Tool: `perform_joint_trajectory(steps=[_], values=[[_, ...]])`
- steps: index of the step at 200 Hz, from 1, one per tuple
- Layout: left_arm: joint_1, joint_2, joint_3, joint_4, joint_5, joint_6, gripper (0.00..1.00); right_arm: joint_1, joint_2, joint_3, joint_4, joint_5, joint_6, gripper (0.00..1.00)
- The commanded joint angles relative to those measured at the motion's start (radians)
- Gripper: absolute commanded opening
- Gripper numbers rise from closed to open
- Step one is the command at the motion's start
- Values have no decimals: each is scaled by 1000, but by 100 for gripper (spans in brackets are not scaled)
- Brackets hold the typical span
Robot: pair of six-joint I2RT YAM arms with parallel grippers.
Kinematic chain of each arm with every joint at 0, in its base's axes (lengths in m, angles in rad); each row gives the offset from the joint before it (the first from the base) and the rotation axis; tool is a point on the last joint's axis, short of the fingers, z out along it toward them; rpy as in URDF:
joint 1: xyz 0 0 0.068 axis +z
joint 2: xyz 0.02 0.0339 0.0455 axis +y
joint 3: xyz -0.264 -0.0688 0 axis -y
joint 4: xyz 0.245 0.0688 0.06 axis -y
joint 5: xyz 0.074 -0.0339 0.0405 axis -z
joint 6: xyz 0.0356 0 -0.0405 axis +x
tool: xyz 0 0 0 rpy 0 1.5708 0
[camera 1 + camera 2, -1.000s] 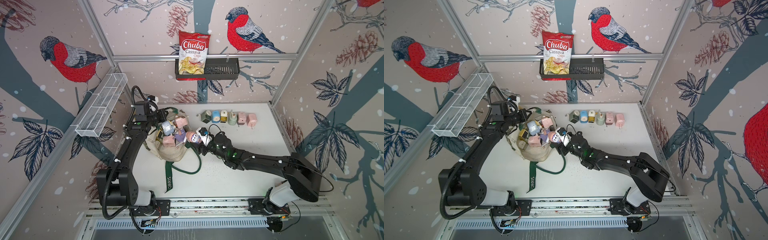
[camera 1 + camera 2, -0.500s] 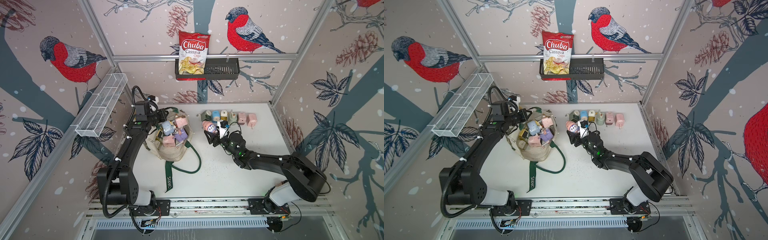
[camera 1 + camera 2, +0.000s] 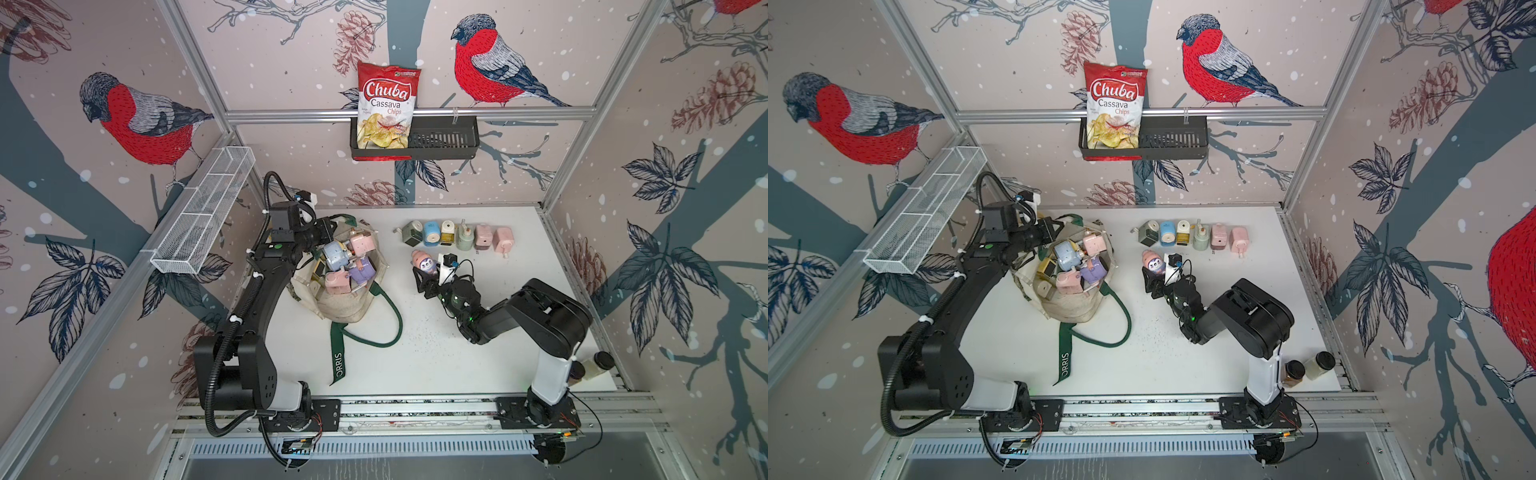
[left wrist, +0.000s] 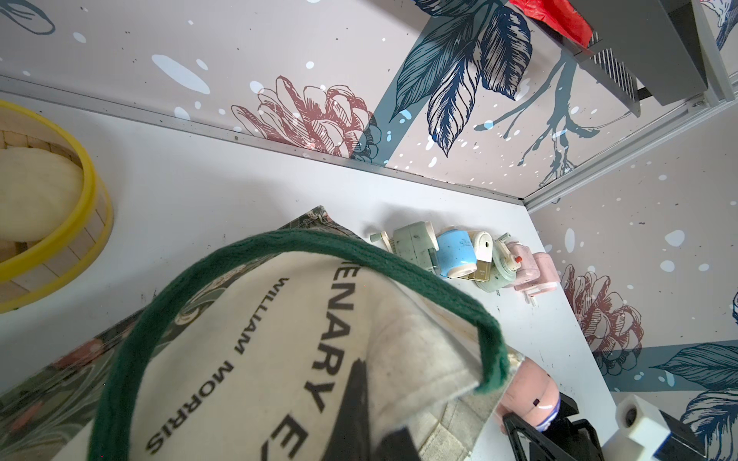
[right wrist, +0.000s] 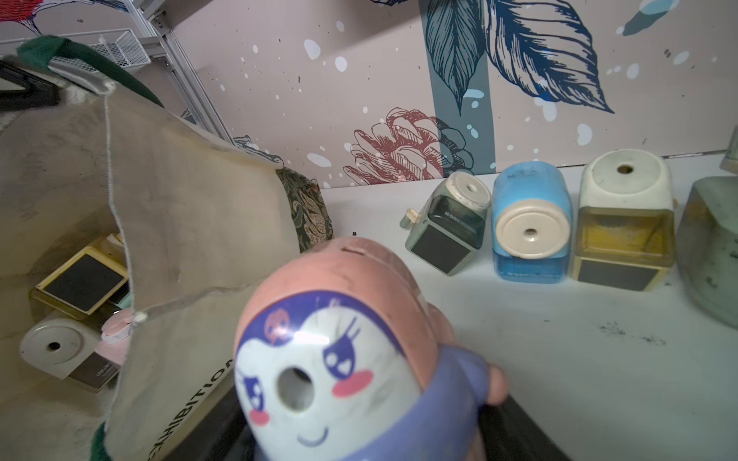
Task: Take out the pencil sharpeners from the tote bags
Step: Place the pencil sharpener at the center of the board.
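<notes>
Six sharpeners (image 3: 448,232) rowed, pink sharpener (image 3: 423,262) gripped, more in cream tote (image 3: 345,309).

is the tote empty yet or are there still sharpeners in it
Not empty. In a top view the tote bag lies with its mouth open and several pencil sharpeners piled inside, pink, blue and lilac among them.

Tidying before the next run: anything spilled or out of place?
Yes: fine dark specks lie scattered on the white tabletop beside the cream canvas tote bag's green strap, like spilled shavings.
</notes>
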Motion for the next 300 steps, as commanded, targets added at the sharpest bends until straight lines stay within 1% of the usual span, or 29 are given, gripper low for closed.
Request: perform_joint_trajectory(steps=[1,20,50,89,117,134,159,188,211,273,300], values=[[0,-6,8,44,21,-3,0,8,72,1,260,15,24,56],[0,-6,8,46,22,-3,0,11,142,24,298,15,40,57],[0,-5,8,45,21,-2,0,24,208,43,338,29,63,58],[0,-5,9,45,22,-2,0,57,291,64,407,89,35,61],[1,-5,8,46,23,-2,0,65,327,75,410,126,57,63],[1,-4,9,44,24,-2,0,67,337,77,414,126,69,65],[0,-5,10,45,24,-2,0,82,337,82,402,145,56,70],[1,-4,10,43,24,0,0,83,349,73,427,157,78,80],[1,-3,10,43,25,-1,0,83,346,74,403,155,86,86],[-2,1,11,38,18,3,0,80,352,61,385,153,91,89],[-1,-1,11,38,17,3,0,86,332,39,384,149,80,90]])
